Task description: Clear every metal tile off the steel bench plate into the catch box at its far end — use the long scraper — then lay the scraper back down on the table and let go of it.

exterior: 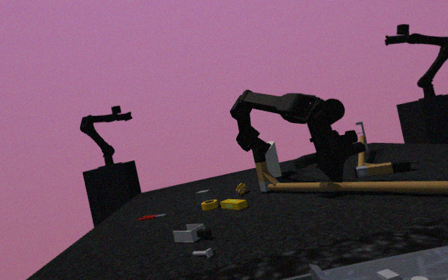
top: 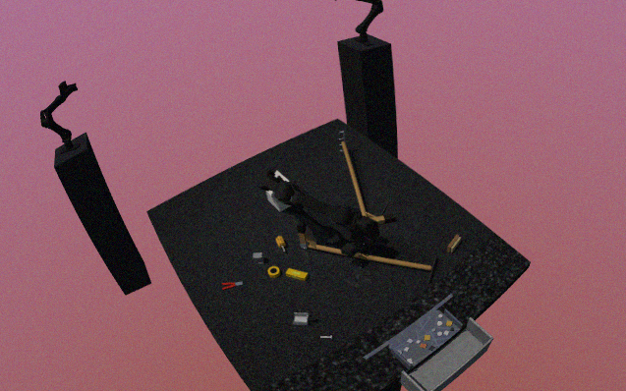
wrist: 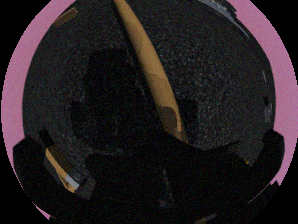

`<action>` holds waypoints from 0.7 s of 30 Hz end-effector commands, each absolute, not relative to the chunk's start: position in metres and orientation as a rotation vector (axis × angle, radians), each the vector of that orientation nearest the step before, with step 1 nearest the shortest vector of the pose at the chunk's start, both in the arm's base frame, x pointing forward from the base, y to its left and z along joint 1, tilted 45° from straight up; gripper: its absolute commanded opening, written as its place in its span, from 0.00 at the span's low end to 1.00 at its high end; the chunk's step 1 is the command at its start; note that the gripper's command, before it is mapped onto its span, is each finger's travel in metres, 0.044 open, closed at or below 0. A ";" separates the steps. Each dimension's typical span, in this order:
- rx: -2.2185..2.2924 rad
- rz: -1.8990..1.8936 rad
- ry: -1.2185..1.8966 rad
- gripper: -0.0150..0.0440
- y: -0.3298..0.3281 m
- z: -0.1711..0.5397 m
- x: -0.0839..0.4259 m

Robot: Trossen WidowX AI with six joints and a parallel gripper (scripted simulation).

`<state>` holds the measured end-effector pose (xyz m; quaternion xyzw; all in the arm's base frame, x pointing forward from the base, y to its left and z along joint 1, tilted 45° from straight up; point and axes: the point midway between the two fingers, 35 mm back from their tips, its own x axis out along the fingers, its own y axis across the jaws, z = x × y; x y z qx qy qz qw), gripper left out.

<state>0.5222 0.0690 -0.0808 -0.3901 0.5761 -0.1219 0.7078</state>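
The long scraper (top: 398,262) (exterior: 397,186) (wrist: 150,65) lies on the table, its wooden handle reaching to a dark wide blade. My gripper (top: 354,252) (exterior: 336,179) is shut, with nothing seen between its fingers. It points down close over the handle near the middle; whether it touches is hidden. Several small tiles, such as a yellow one (top: 426,338) and a pale one (exterior: 388,274), are scattered over the steel bench plate (top: 420,326) (exterior: 443,257). The catch box (top: 449,363) at the plate's far side shows no tiles.
A second long wooden tool (top: 354,179) (exterior: 362,153) lies behind the arm. A yellow block (top: 297,274) (exterior: 233,204), yellow ring (top: 273,271) (exterior: 209,205), red pliers (top: 231,285) (exterior: 148,217) and grey bracket (top: 301,318) (exterior: 186,236) lie to the left. A wooden block (top: 454,244) lies right.
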 end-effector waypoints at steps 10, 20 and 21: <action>-0.865 -0.273 1.281 0.25 0.059 -0.074 0.532; -0.865 -0.273 1.281 0.25 0.054 -0.068 0.538; -0.865 -0.274 1.281 0.25 0.054 -0.067 0.538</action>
